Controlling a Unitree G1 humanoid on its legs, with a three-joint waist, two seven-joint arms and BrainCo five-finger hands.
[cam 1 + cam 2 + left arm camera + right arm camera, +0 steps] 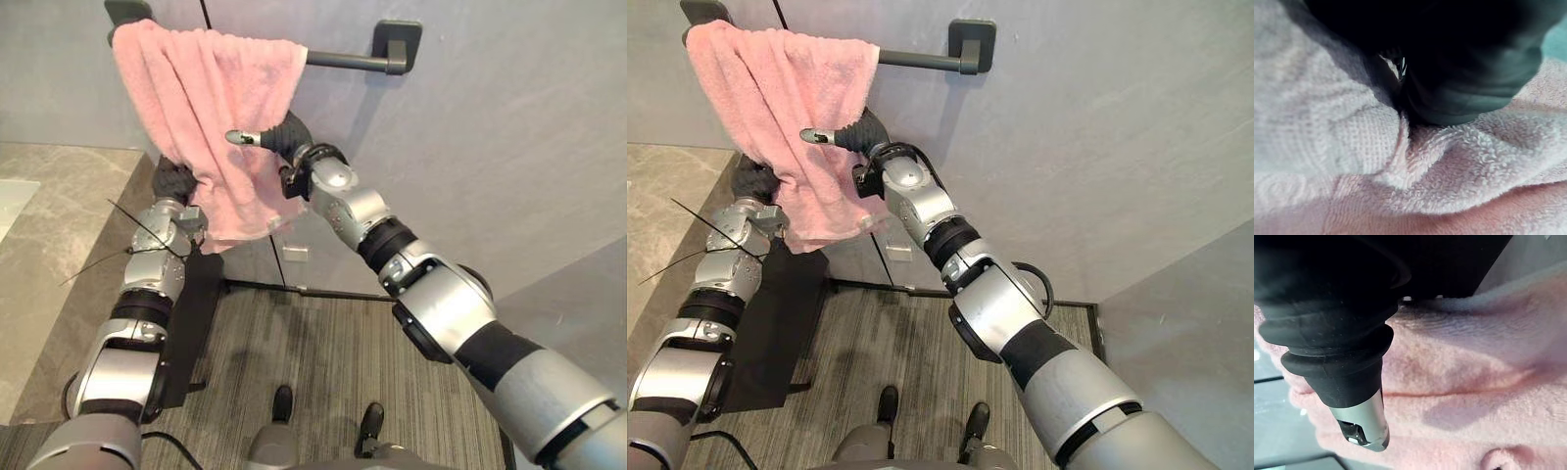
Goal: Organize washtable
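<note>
1. The pink towel (196, 88) hangs bunched over the left end of the dark rail (343, 61) on the grey wall (490, 147), above the near edge of the stone table (49, 225); the right stretch of the rail is bare
2. The rail runs level from left to right, and the towel's long side drops from it, so any spreading would have to go rightward along the rail
3. My right robot hand (266, 137) lies against the front of the towel near its right edge, about halfway down the cloth; this hand is nearer the bare stretch of rail, and I judge it better placed to draw the cloth across
4. Whether my right robot hand has hold of the cloth I cannot tell
5. My right arm reaches up and leftward from the lower right, the wrist bent toward the wall
6. My left robot hand (174, 181) is at the towel's lower left edge, the cloth's edge between its fingers
7. My left arm rises almost straight up along the table's edge
</note>
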